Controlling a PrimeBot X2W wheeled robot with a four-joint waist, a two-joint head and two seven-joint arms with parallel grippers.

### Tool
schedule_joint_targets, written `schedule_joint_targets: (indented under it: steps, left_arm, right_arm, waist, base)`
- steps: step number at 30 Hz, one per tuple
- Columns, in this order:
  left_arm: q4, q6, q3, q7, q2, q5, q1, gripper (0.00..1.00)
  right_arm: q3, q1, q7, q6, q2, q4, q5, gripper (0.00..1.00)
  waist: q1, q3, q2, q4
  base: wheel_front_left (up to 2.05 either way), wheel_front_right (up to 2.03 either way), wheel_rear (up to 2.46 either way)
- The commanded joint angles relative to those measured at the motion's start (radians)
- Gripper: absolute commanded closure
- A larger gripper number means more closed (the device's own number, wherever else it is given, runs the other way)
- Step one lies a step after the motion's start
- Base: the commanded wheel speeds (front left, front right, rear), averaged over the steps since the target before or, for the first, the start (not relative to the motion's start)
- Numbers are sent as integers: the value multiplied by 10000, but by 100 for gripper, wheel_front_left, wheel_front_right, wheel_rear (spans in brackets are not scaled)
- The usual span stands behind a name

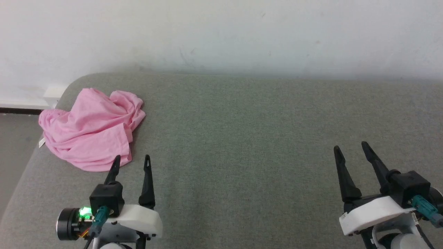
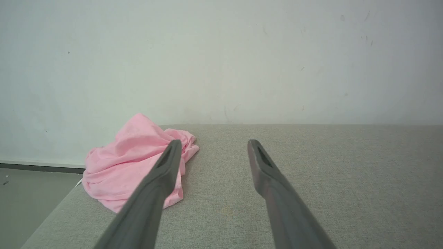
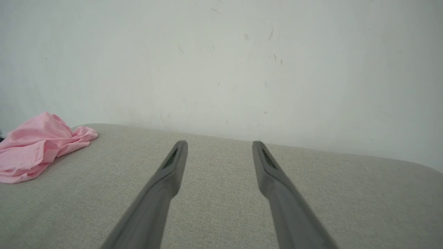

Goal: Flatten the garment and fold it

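Observation:
The pink garment (image 1: pixel 90 128) lies crumpled in a heap at the far left corner of the grey-green padded surface (image 1: pixel 242 138), with a small white tag at its left edge. My left gripper (image 1: pixel 132 158) is open just in front of the heap's near edge, apart from it. In the left wrist view the garment (image 2: pixel 131 162) sits ahead and left of the left gripper (image 2: pixel 214 142). My right gripper (image 1: pixel 350 147) is open far to the right, holding nothing. The right wrist view shows the garment (image 3: pixel 38 147) far left of the right gripper (image 3: pixel 220 143).
A white wall (image 1: pixel 221 34) runs along the back edge of the surface. The surface's rounded left edge drops to a grey floor (image 1: pixel 15 138), with a white baseboard box (image 1: pixel 53 93) by the corner. Bare padded room lies between the two grippers.

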Motion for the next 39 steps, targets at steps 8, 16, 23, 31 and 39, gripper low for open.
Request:
schedule_joint_targets:
  steps: [8,16,23,31,39]
  left_arm:
    - [-63,197,-43,-258,47,-79,-172,0]
    - [-34,295,-11,-426,19,-129,-167,0]
    - [24,393,68,-571,-11,-158,-152,0]
    - [158,355,150,-739,-33,-257,-318,0]
    - [719,-149,1113,-906,448,-654,-1972,0]
  right_arm:
    - [36,132,-266,-8,19,-194,235,0]
    - [85,194,-433,-10,22,-283,353,0]
    - [155,219,-579,-11,24,-376,433,0]
    - [148,254,-746,-12,27,-492,530,0]
    - [311,78,-913,-13,30,-624,350,0]
  waist:
    - [0,60,-1,679]
    - [0,101,-1,1304]
    - [0,172,-1,1784]
    - [0,320,-1,2263]
    - [0,795,-1,2512]
  base:
    - [0,0,0]
    - [0,0,0]
    - [0,0,0]
    - [0,0,0]
    - [0,0,0]
